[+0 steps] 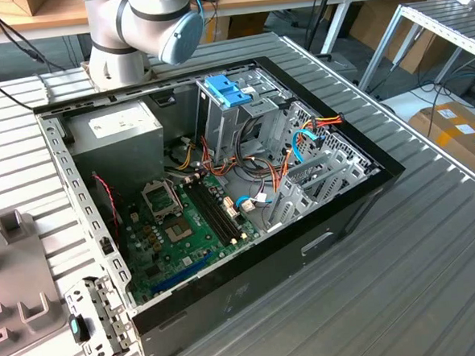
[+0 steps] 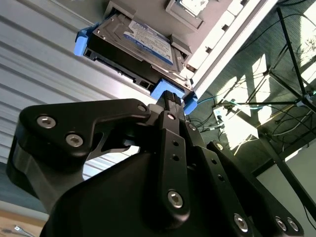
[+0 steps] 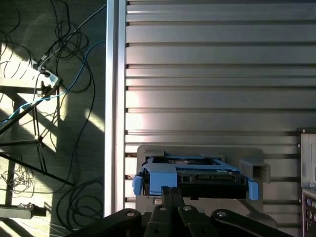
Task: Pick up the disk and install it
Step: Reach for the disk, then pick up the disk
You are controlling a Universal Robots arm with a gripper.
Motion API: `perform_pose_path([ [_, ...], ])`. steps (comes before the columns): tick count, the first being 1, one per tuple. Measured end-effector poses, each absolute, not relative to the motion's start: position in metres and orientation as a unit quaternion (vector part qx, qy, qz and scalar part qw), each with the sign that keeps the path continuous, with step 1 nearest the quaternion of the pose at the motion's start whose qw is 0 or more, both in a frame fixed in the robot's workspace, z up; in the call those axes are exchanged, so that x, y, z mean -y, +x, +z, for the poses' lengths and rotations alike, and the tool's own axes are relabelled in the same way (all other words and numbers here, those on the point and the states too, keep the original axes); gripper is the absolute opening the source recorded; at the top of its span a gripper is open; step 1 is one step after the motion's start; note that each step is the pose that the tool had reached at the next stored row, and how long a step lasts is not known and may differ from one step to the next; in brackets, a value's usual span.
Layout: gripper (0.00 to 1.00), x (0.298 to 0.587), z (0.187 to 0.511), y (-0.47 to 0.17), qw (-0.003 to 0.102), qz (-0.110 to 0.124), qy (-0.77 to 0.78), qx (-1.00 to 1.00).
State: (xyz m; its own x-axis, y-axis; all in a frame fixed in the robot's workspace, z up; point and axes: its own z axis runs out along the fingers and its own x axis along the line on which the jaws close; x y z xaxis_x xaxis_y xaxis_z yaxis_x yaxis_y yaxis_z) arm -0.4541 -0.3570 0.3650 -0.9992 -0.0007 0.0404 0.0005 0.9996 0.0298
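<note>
One step of the job looks under way and the rest is still to do. In both wrist views the disk point(image 2: 145, 39) point(image 3: 200, 174) stands on edge in a grey holder plate point(image 3: 253, 169) on the slatted tabletop point(image 3: 212, 74), close to the tabletop's edge, beyond which loose cables point(image 3: 59, 74) trail over the floor. The pincer point(image 2: 170, 97) point(image 3: 171, 189) is drawn together at the near edge of the disk's light-blue carrier rail point(image 3: 160, 178), apparently pinching it, though the disk has not left its holder.

In the exterior view the open computer case point(image 1: 253, 306) rests on the tabletop point(image 1: 405, 281). Its tall metal drive cage point(image 1: 246, 125) stands towards the far side, topped by a blue plastic bracket point(image 1: 228, 90), with no disk carried to it yet.

The disk is a flat rectangle with a dark metal body, a pale printed label and smooth moulded rails. The pincer is matt black, with bolted links. The tabletop is ribbed aluminium, and the case walls are perforated sheet metal around a green motherboard point(image 1: 184, 230).
</note>
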Motion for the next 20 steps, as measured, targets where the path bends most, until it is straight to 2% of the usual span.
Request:
perform_pose_path([
  [20,0.11,0.3569,0.3624,-0.4541,0.020,-0.014,0.001,1.000],
])
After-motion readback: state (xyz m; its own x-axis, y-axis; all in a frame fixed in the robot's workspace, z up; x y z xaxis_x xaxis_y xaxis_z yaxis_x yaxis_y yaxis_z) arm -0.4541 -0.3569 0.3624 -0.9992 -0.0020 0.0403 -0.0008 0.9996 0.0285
